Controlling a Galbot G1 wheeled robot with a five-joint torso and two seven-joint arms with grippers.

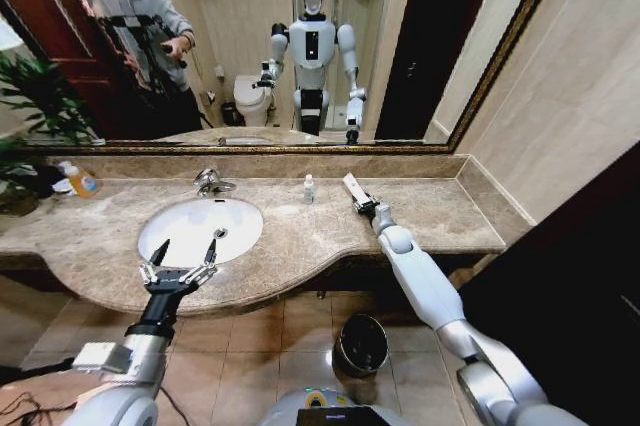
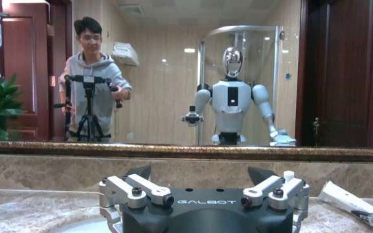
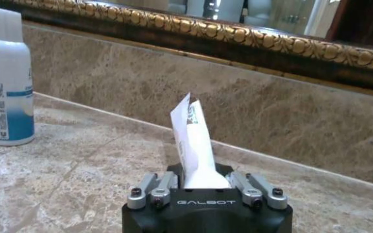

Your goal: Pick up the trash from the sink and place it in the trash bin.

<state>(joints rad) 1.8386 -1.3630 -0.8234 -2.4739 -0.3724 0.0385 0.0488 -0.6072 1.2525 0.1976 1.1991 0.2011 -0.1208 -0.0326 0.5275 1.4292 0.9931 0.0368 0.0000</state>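
While right gripper (image 1: 360,202) pinches flat white packet (image 3: 194,145), long axis straight out from its jaws, trash bin (image 1: 361,344) sits below-behind; left gripper (image 1: 183,251) spread over sink (image 1: 165,218).

Warm, even indoor light, ceiling lamps glinting in the mirror (image 2: 173,73); head view bows at edges

I'm looking into a bathroom, hotel-like in finish. A white oval sink (image 1: 200,229) with a chrome faucet (image 1: 210,182) sits in a beige marble counter (image 1: 420,216) under a wide mirror (image 1: 300,46) with a gilded frame (image 3: 238,36). The mirror reflects a toilet (image 1: 250,96) and a glass shower enclosure (image 2: 245,73). The floor (image 1: 290,331) is tiled, with a small round trash bin (image 1: 361,344) below the counter.
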